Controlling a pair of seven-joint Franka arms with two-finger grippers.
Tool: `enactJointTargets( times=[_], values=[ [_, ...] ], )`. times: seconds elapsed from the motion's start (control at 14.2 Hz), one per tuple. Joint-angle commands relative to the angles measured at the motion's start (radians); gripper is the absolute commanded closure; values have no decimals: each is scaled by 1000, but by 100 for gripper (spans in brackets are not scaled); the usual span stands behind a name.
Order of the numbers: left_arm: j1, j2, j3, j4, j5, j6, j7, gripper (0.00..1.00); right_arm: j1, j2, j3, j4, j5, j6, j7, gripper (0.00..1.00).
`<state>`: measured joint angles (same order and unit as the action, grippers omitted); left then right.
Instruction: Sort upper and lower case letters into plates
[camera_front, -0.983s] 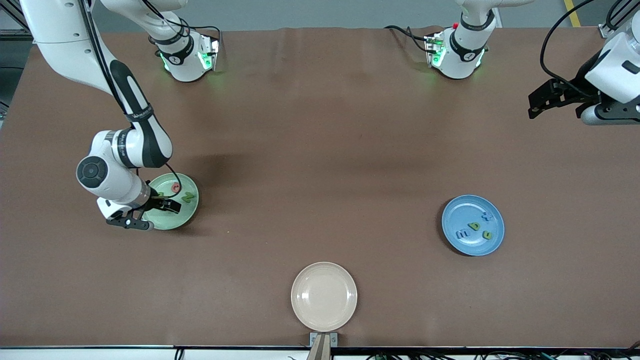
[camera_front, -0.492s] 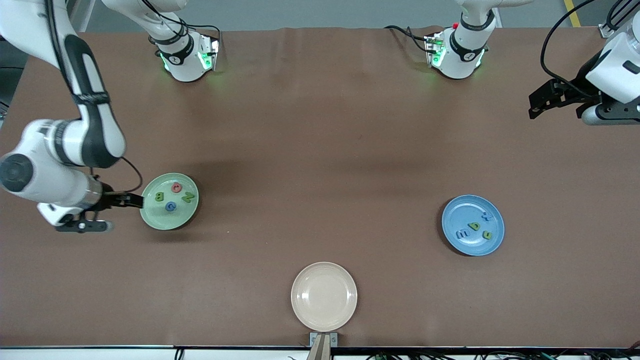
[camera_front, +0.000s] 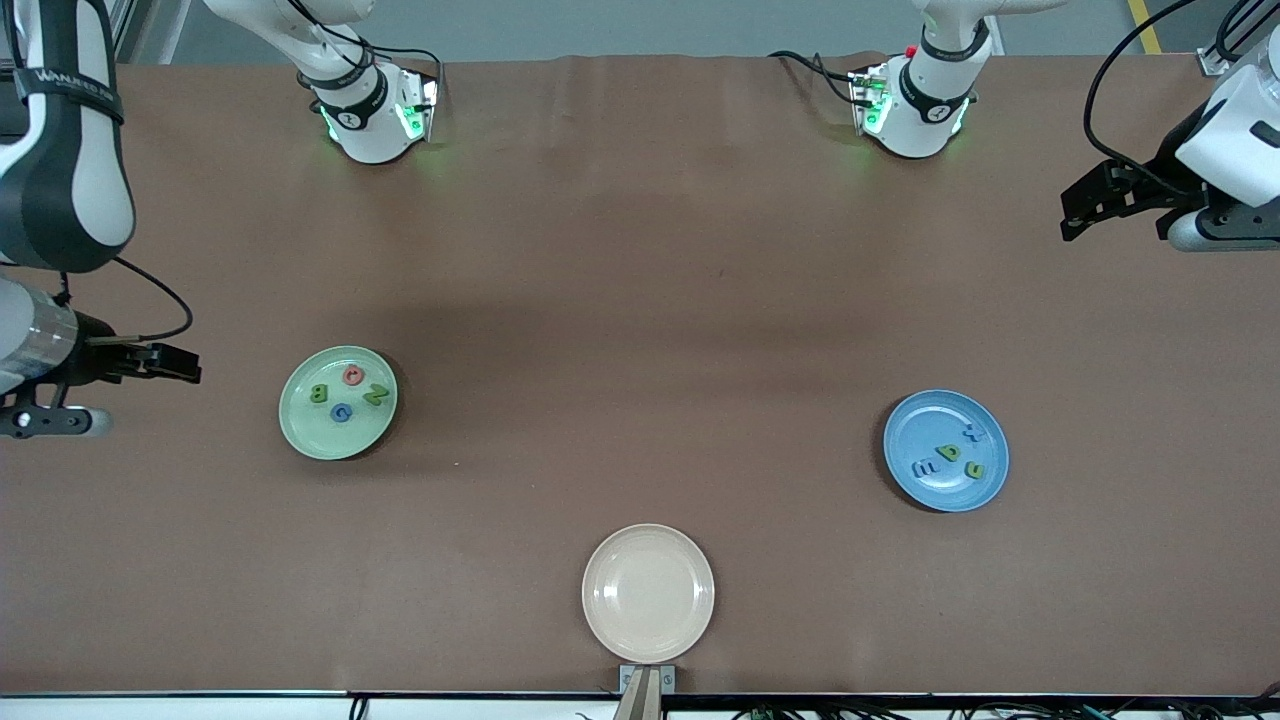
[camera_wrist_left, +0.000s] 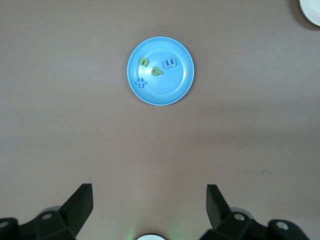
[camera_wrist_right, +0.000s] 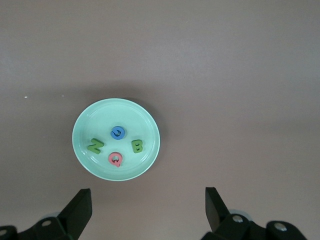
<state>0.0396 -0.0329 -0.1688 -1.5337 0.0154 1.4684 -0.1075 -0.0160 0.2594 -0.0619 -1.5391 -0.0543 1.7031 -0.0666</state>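
The pale mint green plate (camera_front: 310, 425) lies toward the right arm's end of the table and holds several letters: a green B (camera_front: 319, 393), a red Q (camera_front: 352, 375), a green N (camera_front: 375, 394) and a blue G (camera_front: 342, 411). The plate also shows in the right wrist view (camera_wrist_right: 100, 117). My right gripper (camera_front: 180, 365) (camera_wrist_right: 147, 192) is open and empty, raised beside this plate. The blue plate (camera_front: 930, 425) (camera_wrist_left: 165, 92) lies toward the left arm's end and holds several small blue and green letters (camera_front: 948, 452). My left gripper (camera_front: 1072, 212) (camera_wrist_left: 150, 190) is open and empty, high over the table's end, waiting.
A cream-beige plate (camera_front: 648, 592) sits empty near the table's front edge, midway between the other two, and its rim shows in the left wrist view (camera_wrist_left: 312, 10). The two arm bases (camera_front: 375, 115) (camera_front: 915, 110) stand along the table's back edge.
My right gripper has drawn away from over the green plate toward the right arm's end of the table and risen. The blue G now lies uncovered in the plate. The left gripper has barely moved.
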Motion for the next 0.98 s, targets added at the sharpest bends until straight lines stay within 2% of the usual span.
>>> enactJointTargets(
  times=[0.0, 0.49, 0.63, 0.91],
  values=[
    [0, -18, -3, -13, 15, 7, 14, 0, -6, -5, 10, 60, -15, -68, 7, 0],
    [2, -13, -1, -2, 12, 9, -10, 0, -4, 6, 13, 148, -5, -135, 5, 0],
    [2, 11, -1, 30, 14, 7, -11, 0, 2, 6, 13, 149, -4, -134, 10, 0],
    [2, 14, -1, 32, 15, 7, -8, 0, 1, 6, 16, 151, 25, -137, 11, 0]
  ],
)
